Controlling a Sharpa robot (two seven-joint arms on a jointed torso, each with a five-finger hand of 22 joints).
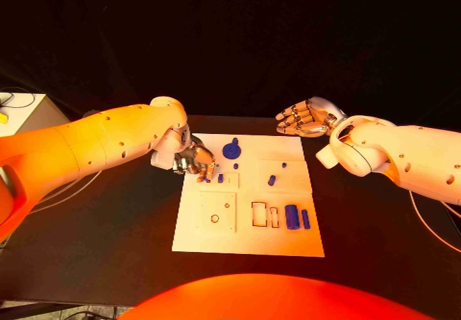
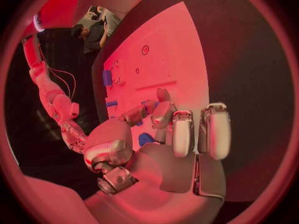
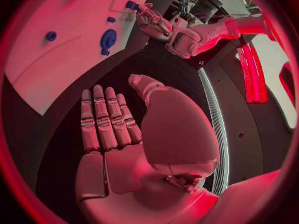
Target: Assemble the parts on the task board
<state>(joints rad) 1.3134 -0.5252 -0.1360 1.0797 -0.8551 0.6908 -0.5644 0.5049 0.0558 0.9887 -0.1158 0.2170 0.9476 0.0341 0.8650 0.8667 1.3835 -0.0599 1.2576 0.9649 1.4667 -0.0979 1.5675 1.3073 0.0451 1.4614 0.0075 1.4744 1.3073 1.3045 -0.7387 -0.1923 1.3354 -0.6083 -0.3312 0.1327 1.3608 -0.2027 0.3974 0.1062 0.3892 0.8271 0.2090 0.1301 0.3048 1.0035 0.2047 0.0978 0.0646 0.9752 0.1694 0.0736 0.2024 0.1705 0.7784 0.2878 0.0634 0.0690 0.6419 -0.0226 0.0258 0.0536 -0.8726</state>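
Note:
The white task board point(image 1: 197, 235) lies mid-table. On it are a blue disc point(image 1: 232, 149), small pegs point(image 1: 284, 165), a short part point(image 1: 272, 179) and two blue cylinders point(image 1: 291, 217) beside rectangular slots. My left hand point(image 1: 192, 160) hangs over the board's far left corner, fingertips down. Its thumb and a finger point(image 2: 149, 112) pinch a small blue part point(image 2: 141, 121), while the other fingers curl in. Another blue peg point(image 1: 220, 178) stands just beside those fingertips. My right hand point(image 1: 306, 117) hovers off the board's far right corner, palm sideways, its fingers point(image 3: 102, 119) straight and holding nothing.
The black table point(image 1: 115, 227) surrounds the board on all sides. A ring-shaped hole point(image 1: 214, 218) marks the board's near left panel. Cables trail off the table's left edge.

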